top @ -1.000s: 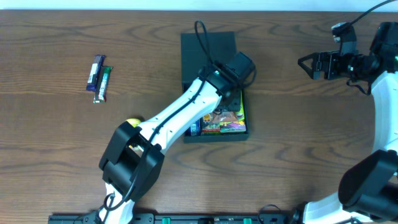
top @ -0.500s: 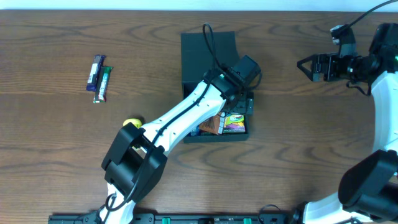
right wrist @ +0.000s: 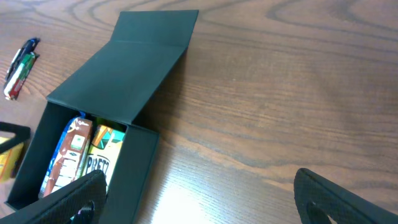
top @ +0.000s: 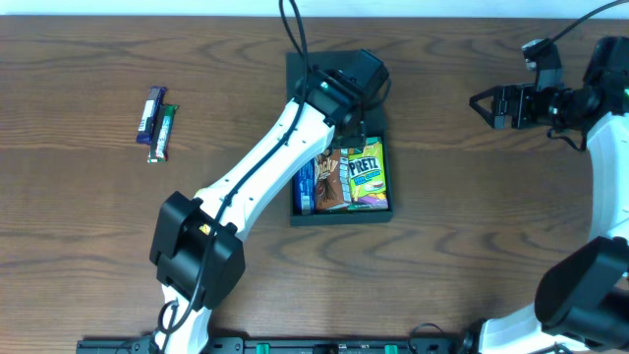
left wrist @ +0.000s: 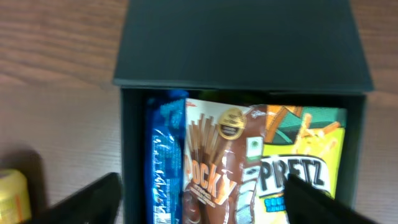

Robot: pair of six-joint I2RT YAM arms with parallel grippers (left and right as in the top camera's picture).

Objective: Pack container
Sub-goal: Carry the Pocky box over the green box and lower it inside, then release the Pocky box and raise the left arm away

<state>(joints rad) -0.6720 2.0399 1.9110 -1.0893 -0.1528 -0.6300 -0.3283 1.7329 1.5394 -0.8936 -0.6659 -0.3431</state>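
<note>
**A:** A brown wood-grain table (top: 79, 226) is seen right across the overhead view. Whereabouts is the container placed?

**B:** The container (top: 341, 217) is found around mid-table, slightly toward the far edge. It's dark teal-green, and its lid flap (right wrist: 124, 68) is thrown back on the far side. Three packs are lined up inside, side by side: a blue pack (left wrist: 163, 168) on the left, a brown Pocky pack (left wrist: 211, 168) in the middle and a green-yellow Pretz pack (left wrist: 298, 162) on the right.

**A:** And the grippers?

**B:** The left gripper (left wrist: 202, 183) is held over the container, near the hinge end. Its jaws are spread wide and nothing is gripped. The right gripper (right wrist: 199, 176) is parked well off to the right above bare wood, pointed toward the box. It's also wide apart, with nothing in it.

**A:** Anything else lying around?

**B:** Two snack bars are left well apart from the box on the left side, touching or nearly so: a purple bar (top: 150, 113) and a green bar (top: 163, 133). A yellow thing (left wrist: 12, 193) is caught at the edge of the left wrist view, but what it is can't be made out.
</note>
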